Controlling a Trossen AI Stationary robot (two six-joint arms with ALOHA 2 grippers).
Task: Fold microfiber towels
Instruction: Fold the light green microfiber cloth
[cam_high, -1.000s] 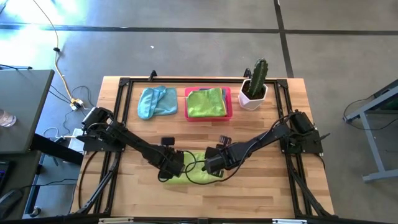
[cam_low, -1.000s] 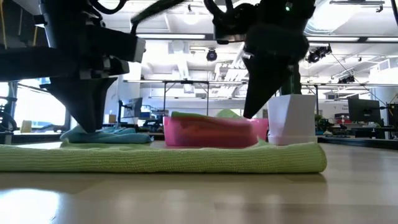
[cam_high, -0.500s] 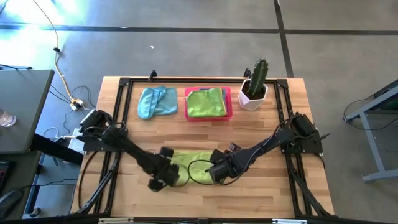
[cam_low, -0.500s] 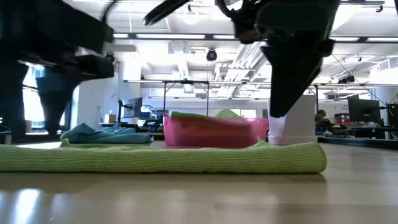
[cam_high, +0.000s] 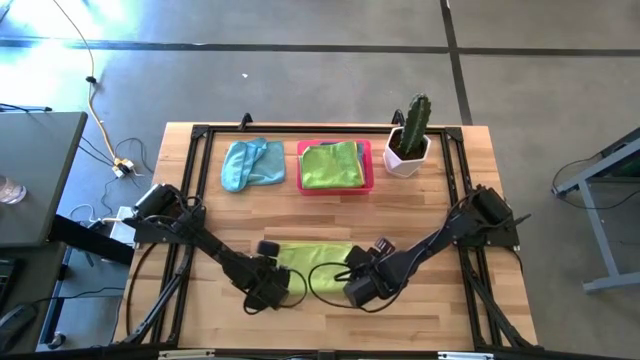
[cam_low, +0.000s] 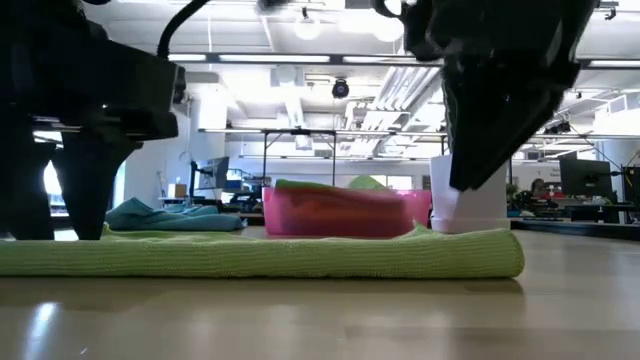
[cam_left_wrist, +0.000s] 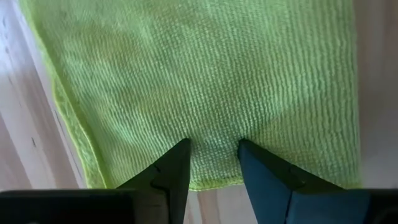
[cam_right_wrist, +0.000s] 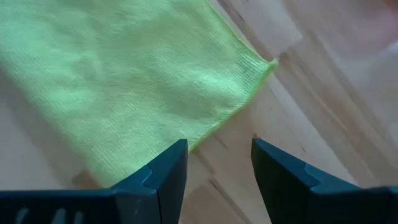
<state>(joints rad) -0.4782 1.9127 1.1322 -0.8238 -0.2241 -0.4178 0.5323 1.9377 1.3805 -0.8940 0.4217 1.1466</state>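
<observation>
Two arms reached in over the table (cam_high: 440, 300) from its left and right edges, meeting low near the front edge. Between them lay the folded green towel (cam_high: 315, 255), a flat strip on the bare wood, with no finger gripping it. The left gripper (cam_high: 272, 292) hung at the strip's left end; in its wrist view the fingers (cam_left_wrist: 171, 174) stood apart with green cloth showing in the gap, and nothing was clamped. The right gripper (cam_high: 362, 290) hung at the strip's right end, a little nearer its back corner, its fingers (cam_right_wrist: 165, 171) likewise spread and empty, mostly over bare wood just off the towel's edge. In the low view the towel ran as a long thick band across the tabletop, both grippers standing above it as dark shapes.

At the back of the table, the pink tray (cam_high: 334, 186) held a second green towel (cam_high: 331, 164). Just left of the tray lay a blue towel (cam_high: 251, 163), loosely crumpled. To the tray's right stood a cactus (cam_high: 414, 118) in a white pot (cam_high: 406, 158).
</observation>
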